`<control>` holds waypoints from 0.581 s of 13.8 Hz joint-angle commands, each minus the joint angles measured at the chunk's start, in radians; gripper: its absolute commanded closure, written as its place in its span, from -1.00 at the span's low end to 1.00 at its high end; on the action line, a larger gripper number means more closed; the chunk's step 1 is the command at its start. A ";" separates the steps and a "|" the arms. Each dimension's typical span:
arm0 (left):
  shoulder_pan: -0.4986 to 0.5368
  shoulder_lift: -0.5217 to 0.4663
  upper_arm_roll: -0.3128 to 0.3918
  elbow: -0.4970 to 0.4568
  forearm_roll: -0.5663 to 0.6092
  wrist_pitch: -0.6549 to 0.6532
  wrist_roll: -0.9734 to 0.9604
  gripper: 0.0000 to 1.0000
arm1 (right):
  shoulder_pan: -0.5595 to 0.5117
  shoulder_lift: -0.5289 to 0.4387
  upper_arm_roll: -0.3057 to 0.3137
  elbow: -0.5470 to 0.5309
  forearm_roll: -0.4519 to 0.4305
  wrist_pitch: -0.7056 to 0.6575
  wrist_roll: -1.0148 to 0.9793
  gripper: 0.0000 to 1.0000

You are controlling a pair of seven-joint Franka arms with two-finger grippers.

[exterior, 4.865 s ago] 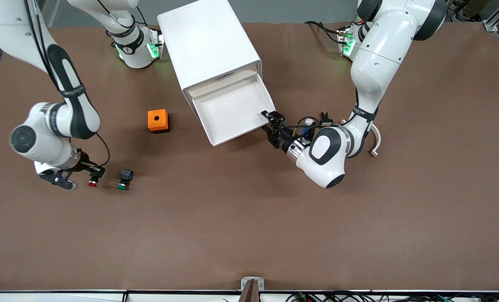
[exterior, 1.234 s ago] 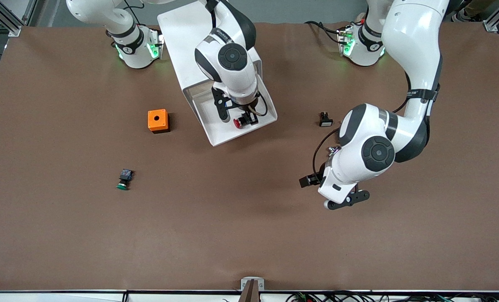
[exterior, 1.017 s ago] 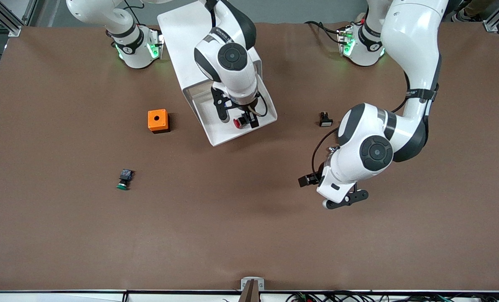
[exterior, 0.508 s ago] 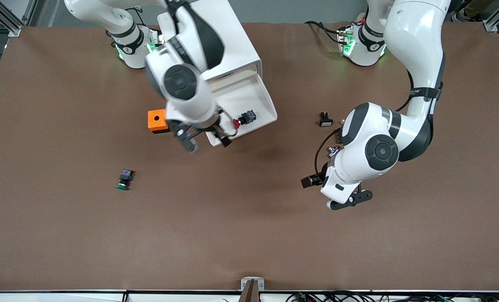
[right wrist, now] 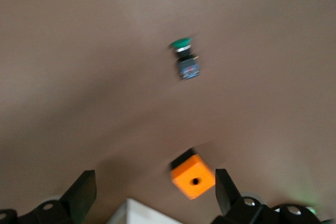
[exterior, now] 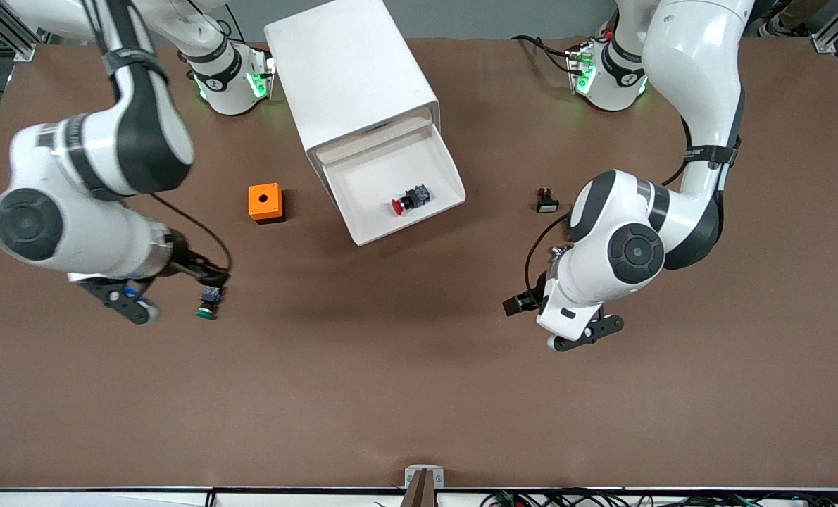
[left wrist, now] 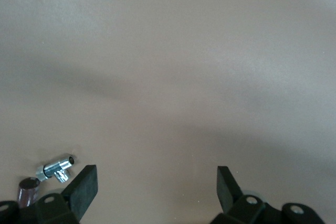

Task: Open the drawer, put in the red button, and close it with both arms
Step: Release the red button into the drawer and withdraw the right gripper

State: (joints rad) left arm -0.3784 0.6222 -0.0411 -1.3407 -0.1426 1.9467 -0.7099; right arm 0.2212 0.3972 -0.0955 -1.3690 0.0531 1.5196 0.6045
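The drawer stands pulled out of the white cabinet, its flat front toward the front camera. The red button lies on its side inside the drawer, near the front edge, touched by neither arm. The right gripper hangs above the table at the right arm's end, just beside the green button, fingers spread and holding nothing. The orange box sits between the green button and the cabinet. The left gripper waits over bare table at the left arm's end, fingers spread wide and empty. A small black-and-white part lies near the left arm's elbow, farther from the front camera than the gripper.
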 commanded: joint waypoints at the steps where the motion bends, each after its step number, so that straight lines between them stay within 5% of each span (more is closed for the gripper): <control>1: -0.023 -0.013 0.003 -0.023 0.020 0.000 -0.034 -1.00 | -0.135 -0.057 0.023 -0.004 -0.019 -0.048 -0.257 -1.00; 8: -0.103 -0.015 0.007 -0.049 0.023 0.018 -0.135 -1.00 | -0.253 -0.106 0.020 0.017 -0.073 -0.111 -0.547 -1.00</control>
State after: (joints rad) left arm -0.4579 0.6229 -0.0421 -1.3654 -0.1425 1.9472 -0.8194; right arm -0.0107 0.2999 -0.0958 -1.3667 0.0104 1.4272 0.1141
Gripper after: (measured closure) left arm 0.000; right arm 0.000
